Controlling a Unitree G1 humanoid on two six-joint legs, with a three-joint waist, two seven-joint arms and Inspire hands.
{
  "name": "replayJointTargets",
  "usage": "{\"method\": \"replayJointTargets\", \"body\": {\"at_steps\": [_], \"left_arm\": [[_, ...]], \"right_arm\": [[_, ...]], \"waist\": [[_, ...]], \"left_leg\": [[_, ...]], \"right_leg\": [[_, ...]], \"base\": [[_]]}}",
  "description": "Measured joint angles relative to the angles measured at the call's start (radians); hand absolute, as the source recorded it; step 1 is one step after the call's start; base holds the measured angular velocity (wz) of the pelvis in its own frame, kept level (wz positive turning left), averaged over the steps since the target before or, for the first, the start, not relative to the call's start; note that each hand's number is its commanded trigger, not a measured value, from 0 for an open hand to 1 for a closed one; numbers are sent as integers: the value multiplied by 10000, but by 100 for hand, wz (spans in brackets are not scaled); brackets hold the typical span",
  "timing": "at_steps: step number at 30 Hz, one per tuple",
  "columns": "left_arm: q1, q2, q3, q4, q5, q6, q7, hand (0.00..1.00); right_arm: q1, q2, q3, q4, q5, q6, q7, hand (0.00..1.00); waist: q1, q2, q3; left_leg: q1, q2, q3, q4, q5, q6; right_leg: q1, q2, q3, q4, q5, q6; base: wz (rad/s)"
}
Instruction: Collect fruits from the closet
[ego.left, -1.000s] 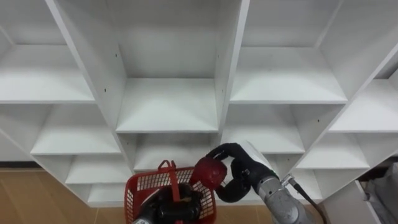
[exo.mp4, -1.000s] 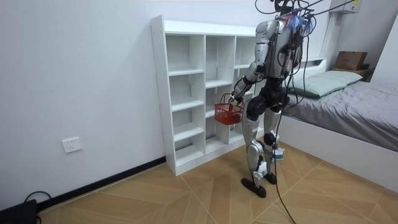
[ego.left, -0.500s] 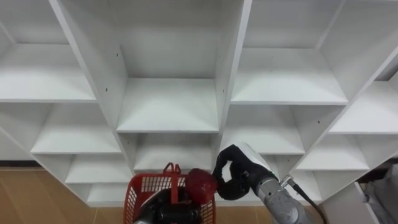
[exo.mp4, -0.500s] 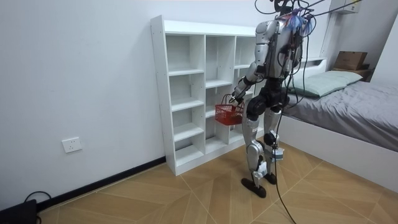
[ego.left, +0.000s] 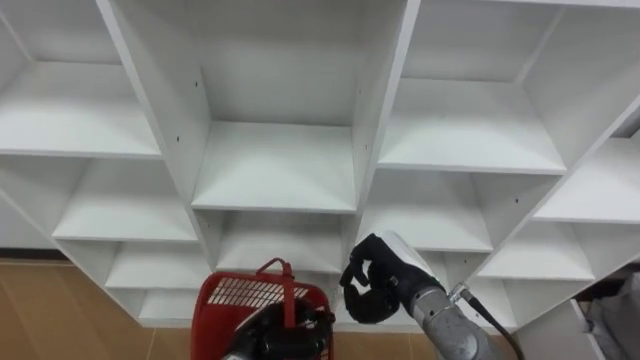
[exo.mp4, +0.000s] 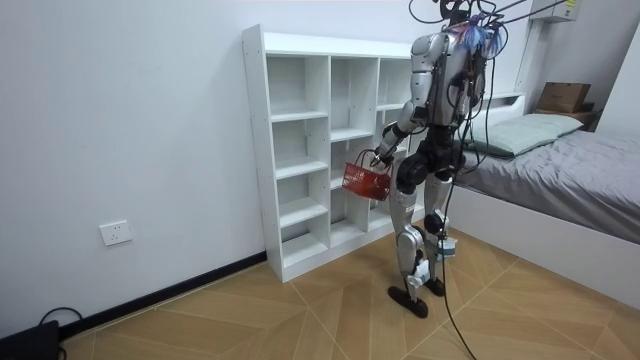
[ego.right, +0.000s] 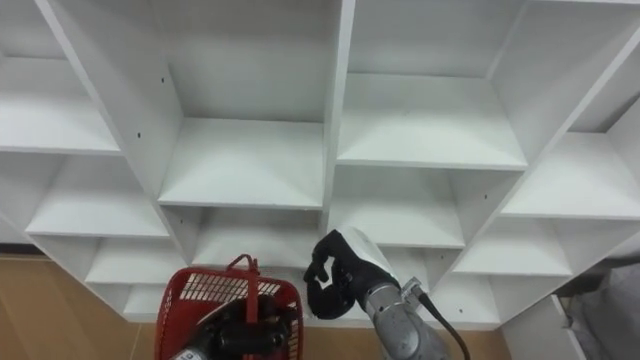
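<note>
fruit has left my right hand (ego.left: 378, 288), fingers curled on nothing, the basket (ego.left: 245, 293) just left of them gripped by my left hand (ego.left: 285, 335).

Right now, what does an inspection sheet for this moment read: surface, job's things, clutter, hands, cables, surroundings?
Surface: white closet, the shelves in view are bare.
Job's things: red basket in front of the lower shelves; no fruit seen on the shelves; too little of the basket's inside shows to tell what it holds.
Clutter: nothing seen.
Hands: left hand curled round the basket's handle; right hand beside the basket, fingers curled, holding nothing.
Cables: dark lead at the foot of the wall, room view's lower left.
Surroundings: wooden floor, wall socket, bed at the room view's right.
</note>
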Motion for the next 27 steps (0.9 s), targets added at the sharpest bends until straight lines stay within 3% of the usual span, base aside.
{"method": "replayJointTargets", "body": {"at_steps": [5,22,23,24,25,26,27], "left_arm": [[1,11,-34,0,-10,-1,8,100],[0,24,-49,-15,-12,-1,41,100],[0,29,-51,-14,-12,-1,50,100],[3,29,-58,-13,-15,-1,54,100],[19,29,-70,-13,-15,-1,59,100],[28,32,-70,-13,-16,-1,60,100],[30,39,-69,-12,-16,-1,61,100]], "right_arm": [[-3,12,-3,301,-8,2,-13,100],[17,-2,-29,660,-37,35,-29,97],[16,-4,-30,682,-35,33,-40,90],[17,-4,-30,721,-28,25,-54,76],[17,-1,-29,871,-8,-2,-105,56],[18,-2,-28,1024,-8,-5,-134,20],[29,-4,-28,1080,-8,-5,-151,0]], "waist": [[5,-53,33],[-29,-31,22],[-48,-25,17],[-41,-22,15],[-35,-7,6],[-35,9,-3],[-37,12,-3]], "left_leg": [[-90,-2,-33,17,0,0],[-191,-4,-163,17,0,-1],[-224,-6,-211,29,0,-1],[-226,-5,-214,32,0,-1],[-227,-5,-217,35,0,-1],[-231,-5,-220,35,0,-1],[-233,-5,-220,34,0,-2]], "right_leg": [[-34,-18,-94,-27,-2,2],[-29,-21,-234,-168,0,0],[-29,-20,-259,-170,3,-2],[-28,-19,-260,-173,3,-2],[-21,-20,-270,-175,3,-3],[-21,-21,-272,-174,3,-3],[-21,-21,-271,-176,3,-3]], "base": [[4],[2],[10],[7],[0],[0],[0]]}}
